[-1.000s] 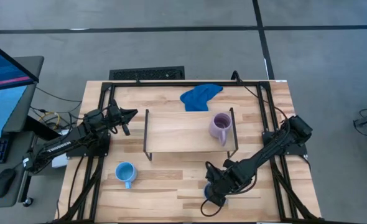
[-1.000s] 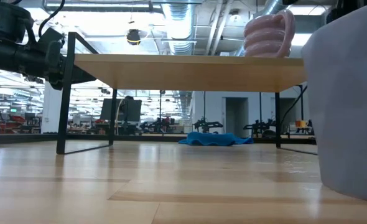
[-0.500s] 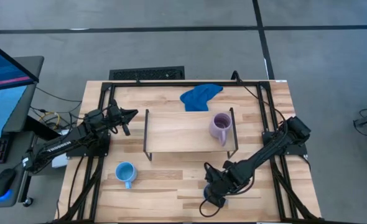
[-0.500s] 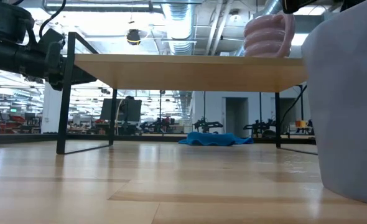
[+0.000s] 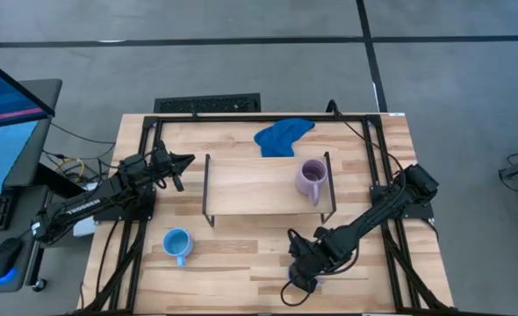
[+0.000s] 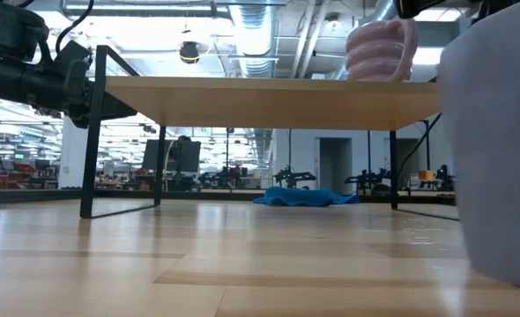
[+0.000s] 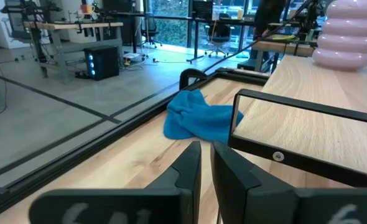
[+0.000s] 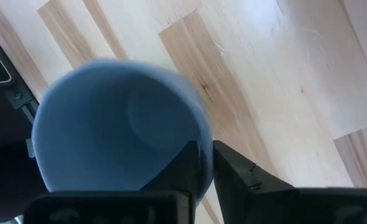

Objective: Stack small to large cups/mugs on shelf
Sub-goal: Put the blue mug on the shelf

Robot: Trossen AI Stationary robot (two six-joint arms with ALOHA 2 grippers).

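Note:
A lilac mug stands on its base at the right end of the light-wood shelf. It also shows in the low view. A sky-blue mug stands on the table in front of the shelf's left end. My right gripper is shut on the grey-blue mug near the table's front edge. This mug fills the right of the low view. My left gripper is shut and empty, level, just left of the shelf's far left corner. My right gripper pinches the grey-blue mug's rim wall, one finger inside the mug and one outside. The fingers come from above, pointing down. The mug is upright, mouth up. I cannot tell whether its base rests on the table.
A bright blue cloth lies crumpled behind the shelf near the table's far edge. The shelf's black wire legs stand on the table. Black frame rails run along the table's left and right sides.
In the low view the grey-blue mug in my right gripper has shifted slightly toward the table's right. My left arm has kept still.

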